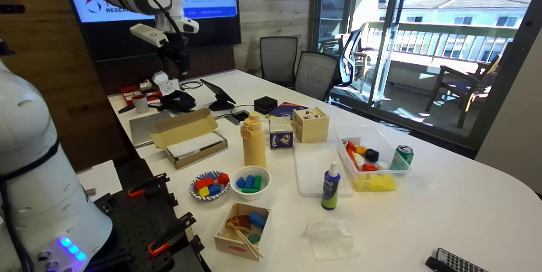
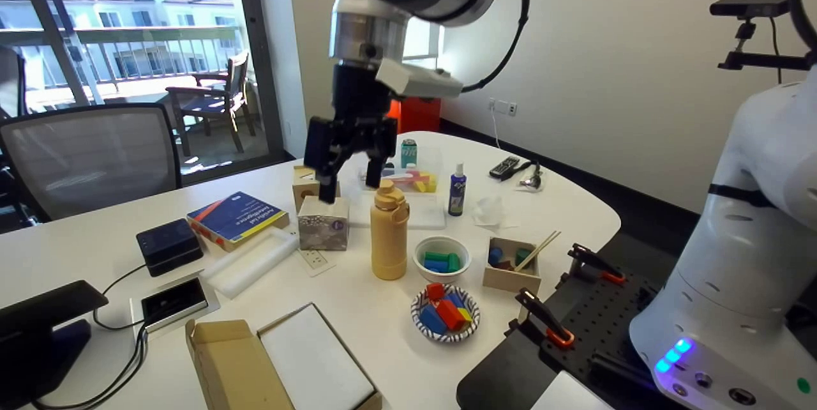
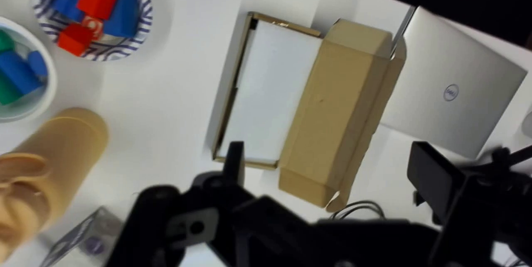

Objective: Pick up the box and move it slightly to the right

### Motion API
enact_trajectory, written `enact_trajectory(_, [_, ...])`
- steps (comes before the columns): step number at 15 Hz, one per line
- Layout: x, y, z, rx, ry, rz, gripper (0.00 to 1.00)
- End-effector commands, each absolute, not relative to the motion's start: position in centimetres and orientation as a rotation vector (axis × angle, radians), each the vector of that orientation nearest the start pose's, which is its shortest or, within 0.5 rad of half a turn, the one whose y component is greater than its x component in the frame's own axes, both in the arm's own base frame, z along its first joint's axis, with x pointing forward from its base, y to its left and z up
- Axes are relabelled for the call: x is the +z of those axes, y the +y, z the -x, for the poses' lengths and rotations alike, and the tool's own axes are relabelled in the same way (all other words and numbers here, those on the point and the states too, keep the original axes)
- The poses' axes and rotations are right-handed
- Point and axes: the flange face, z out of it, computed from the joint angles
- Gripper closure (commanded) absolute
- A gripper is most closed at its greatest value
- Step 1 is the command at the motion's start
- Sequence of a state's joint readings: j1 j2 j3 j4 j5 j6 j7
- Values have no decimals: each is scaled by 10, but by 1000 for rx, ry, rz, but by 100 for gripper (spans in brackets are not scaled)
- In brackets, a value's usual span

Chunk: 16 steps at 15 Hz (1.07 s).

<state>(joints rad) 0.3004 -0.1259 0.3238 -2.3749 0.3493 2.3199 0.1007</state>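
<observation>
The flat tan cardboard box lies on the table with its lid folded open. It shows in both exterior views and in the wrist view. A white flat insert fills its shallow base. My gripper is open, with its two fingers wide apart and nothing between them. It hangs well above the table, apart from the box, as both exterior views show. In the wrist view the box's lid shows between the fingers, and its base lies up and to the left.
A yellow bottle stands beside the box. A patterned bowl and a white bowl hold blocks. A closed laptop lies by the lid. A tissue box and a monitor-like device stand nearby.
</observation>
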Motion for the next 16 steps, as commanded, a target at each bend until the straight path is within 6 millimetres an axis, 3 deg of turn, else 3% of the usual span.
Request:
enact_trajectory(1, [324,369,-398,197,-608,2782,0])
enact_trajectory(5, [261,447,-391,330,-786,2731,0])
enact_trajectory(8, [212,490,-396,353,-868,2788,0])
enact_trajectory(13, [134,547,-406,377,-833,2888,0])
enact_trajectory(16, [99,574,-411,334,-833,2937,0])
